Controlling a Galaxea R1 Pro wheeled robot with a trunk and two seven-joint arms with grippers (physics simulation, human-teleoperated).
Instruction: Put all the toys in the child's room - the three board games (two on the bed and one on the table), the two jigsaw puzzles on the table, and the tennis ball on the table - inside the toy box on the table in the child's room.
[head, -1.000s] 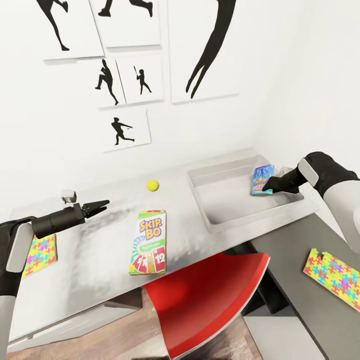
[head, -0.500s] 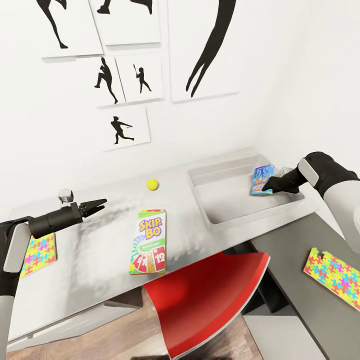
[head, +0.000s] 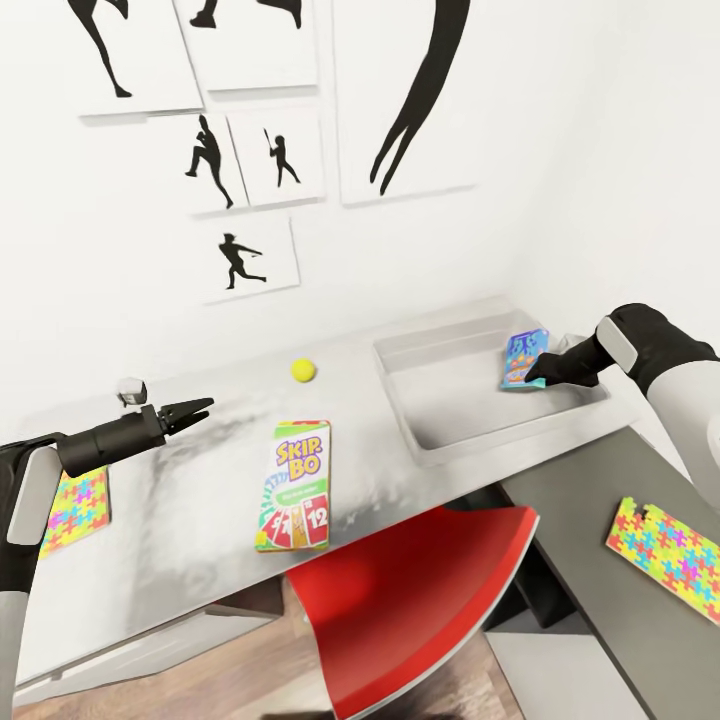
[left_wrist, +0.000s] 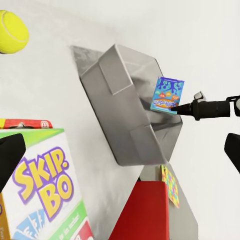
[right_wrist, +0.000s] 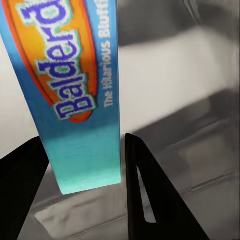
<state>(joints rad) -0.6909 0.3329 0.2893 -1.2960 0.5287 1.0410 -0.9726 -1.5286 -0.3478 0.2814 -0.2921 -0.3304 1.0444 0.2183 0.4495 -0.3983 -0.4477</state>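
Observation:
My right gripper (head: 533, 379) is shut on the small blue board game (head: 523, 357), holding it upright over the far right end of the light-grey toy box (head: 432, 449). In the right wrist view the blue box (right_wrist: 75, 100) sits between both black fingers (right_wrist: 142, 195). The Skip-Bo board game (head: 293, 485) lies flat on the table (head: 200, 540), with the tennis ball (head: 303, 370) behind it. My left gripper (head: 200, 408) hovers open left of the Skip-Bo box (left_wrist: 45, 190). One jigsaw puzzle (head: 75, 512) lies under my left arm and another (head: 665, 555) on the lower dark section.
A red chair (head: 410, 600) is tucked under the table's front edge. A small grey camera is mounted just behind my left gripper. The wall with silhouette pictures (head: 260, 160) closes off the back, and a side wall stands right of the toy box.
The left gripper has stayed in nearly the same place. The right gripper keeps the blue game in the same spot over the toy box.

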